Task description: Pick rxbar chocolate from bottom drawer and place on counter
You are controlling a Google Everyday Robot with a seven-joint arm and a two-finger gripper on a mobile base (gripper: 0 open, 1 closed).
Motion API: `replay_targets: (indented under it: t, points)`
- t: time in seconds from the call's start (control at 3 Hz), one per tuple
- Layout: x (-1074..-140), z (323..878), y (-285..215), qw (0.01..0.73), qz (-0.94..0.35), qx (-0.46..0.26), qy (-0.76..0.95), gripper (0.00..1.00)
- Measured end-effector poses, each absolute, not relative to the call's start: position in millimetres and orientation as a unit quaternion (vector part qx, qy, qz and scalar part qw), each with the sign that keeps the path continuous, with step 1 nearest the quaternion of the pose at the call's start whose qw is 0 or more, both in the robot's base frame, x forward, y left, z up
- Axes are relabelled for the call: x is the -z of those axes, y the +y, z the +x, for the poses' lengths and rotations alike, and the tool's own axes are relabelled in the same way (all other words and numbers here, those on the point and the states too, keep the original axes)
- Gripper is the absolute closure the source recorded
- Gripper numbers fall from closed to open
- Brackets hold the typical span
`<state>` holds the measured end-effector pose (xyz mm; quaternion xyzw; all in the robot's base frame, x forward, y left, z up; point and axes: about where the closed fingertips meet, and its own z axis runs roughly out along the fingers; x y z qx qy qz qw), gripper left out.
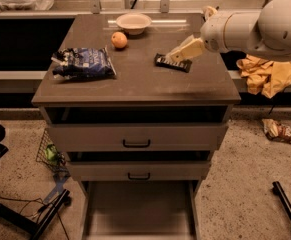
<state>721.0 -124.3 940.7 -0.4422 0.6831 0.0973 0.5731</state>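
The rxbar chocolate [171, 63], a small flat black bar, lies on the counter [135, 86] right of its middle. My gripper [177, 56] reaches in from the right on a white arm. Its pale fingers are wide open above the counter surface. The bottom drawer [140, 211] is pulled out below the cabinet, and its pale floor shows bare. The two upper drawers with black handles are closed.
A blue-and-white snack bag [82, 63] lies on the counter's left side. An orange [118, 40] and a white bowl [133, 22] sit at the back. A yellow cloth [267, 74] hangs at the right. A wrapper [280, 131] and a black pole [287, 209] lie on the floor.
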Motion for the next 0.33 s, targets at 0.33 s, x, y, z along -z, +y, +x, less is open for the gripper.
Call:
replay_targets:
  t: [0.33]
  points:
    - [-940.7,721.0,-124.2,0.573,-0.442,-0.097,0.683,0.00]
